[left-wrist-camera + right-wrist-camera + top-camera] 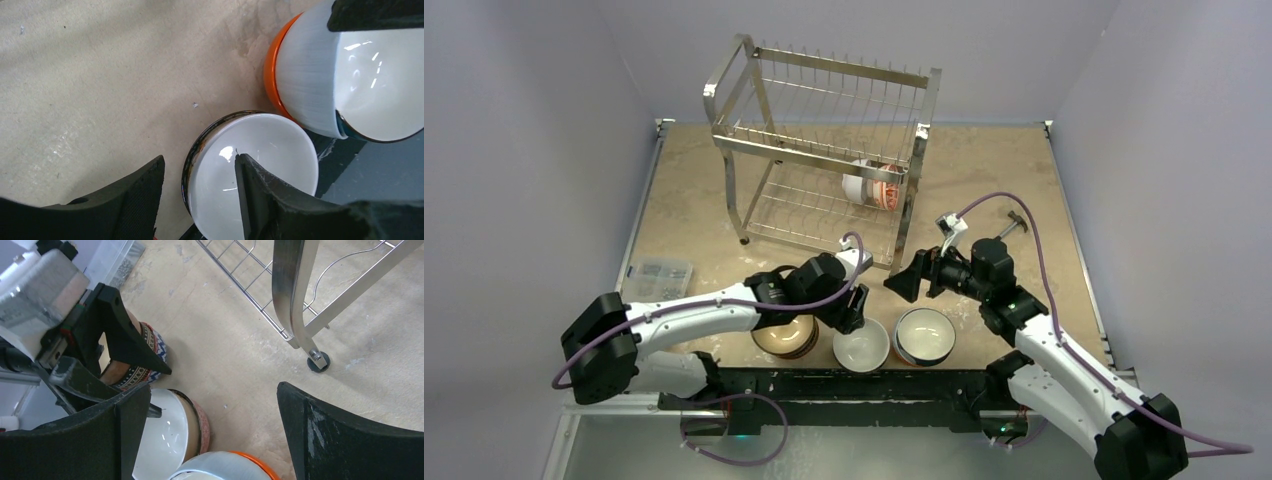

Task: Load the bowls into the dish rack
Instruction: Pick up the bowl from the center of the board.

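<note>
Left gripper [199, 161] stands spread, one finger inside and one outside the rim of a white bowl [861, 345] at the table's [1024, 200] 6 o'clock edge. At the bowl's 9 sits a patterned stack [784, 338], and at its 3 an orange-and-white stack [924, 335]. Right gripper [212, 390] gapes empty. At 12, the dish rack [824, 150] holds a white bowl and a red-patterned bowl [876, 185] on its lower tier.

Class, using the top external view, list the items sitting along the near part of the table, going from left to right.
In order: clear plastic box → brown bowl stack → white bowl → dark-rimmed bowl.
</note>
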Robot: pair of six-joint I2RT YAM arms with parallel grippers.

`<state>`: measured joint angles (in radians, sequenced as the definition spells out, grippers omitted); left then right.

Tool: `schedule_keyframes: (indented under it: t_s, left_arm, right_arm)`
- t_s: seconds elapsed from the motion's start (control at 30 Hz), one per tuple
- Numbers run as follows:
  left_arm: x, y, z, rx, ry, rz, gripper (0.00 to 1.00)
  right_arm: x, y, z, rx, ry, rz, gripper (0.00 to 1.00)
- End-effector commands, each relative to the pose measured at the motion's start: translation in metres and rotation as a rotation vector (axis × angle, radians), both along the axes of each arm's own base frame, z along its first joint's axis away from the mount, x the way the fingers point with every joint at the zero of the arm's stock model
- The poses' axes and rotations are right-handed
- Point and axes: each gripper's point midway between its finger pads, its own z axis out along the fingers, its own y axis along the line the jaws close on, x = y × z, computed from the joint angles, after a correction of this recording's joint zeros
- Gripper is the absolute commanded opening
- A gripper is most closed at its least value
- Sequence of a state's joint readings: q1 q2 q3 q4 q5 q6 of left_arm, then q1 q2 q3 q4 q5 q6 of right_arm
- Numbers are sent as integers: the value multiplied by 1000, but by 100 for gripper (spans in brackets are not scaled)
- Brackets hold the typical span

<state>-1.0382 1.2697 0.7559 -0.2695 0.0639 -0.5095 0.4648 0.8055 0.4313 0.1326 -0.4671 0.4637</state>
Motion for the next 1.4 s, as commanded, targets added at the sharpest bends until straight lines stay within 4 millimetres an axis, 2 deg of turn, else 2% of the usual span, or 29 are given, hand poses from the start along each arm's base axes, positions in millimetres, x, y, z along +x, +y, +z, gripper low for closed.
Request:
schedule_keyframes:
  t_s: [0.0, 0.23, 0.43, 0.53, 0.63, 0.83, 1.07, 1.37]
  left_arm:
    - [8, -3, 3, 65, -88, -10, 51]
    - [-2, -13, -8, 103, -93, -82, 36]
    - [-9, -19, -21, 129, -66, -122, 34]
    - [-10, -20, -24, 143, -67, -133, 27]
    - [-9, -23, -19, 144, -79, -134, 23]
    - [-6, -25, -3, 107, -115, -124, 5]
    - [-5, -23, 11, 81, -136, -105, 0]
    - [9, -17, 27, 78, -171, 2, 0]
  right_arm:
    - [4, 0, 1, 0, -15, -10, 98]
    - [4, 1, 1, -2, -15, -9, 98]
    - [4, 0, 1, -6, -17, -12, 98]
    - [4, -1, 1, -7, -20, -13, 99]
    - [4, -1, 2, -6, -22, -14, 99]
    - [3, -1, 2, -8, -21, -13, 99]
    - [3, -1, 4, -5, -23, -9, 99]
    - [0, 1, 7, 8, -30, 12, 99]
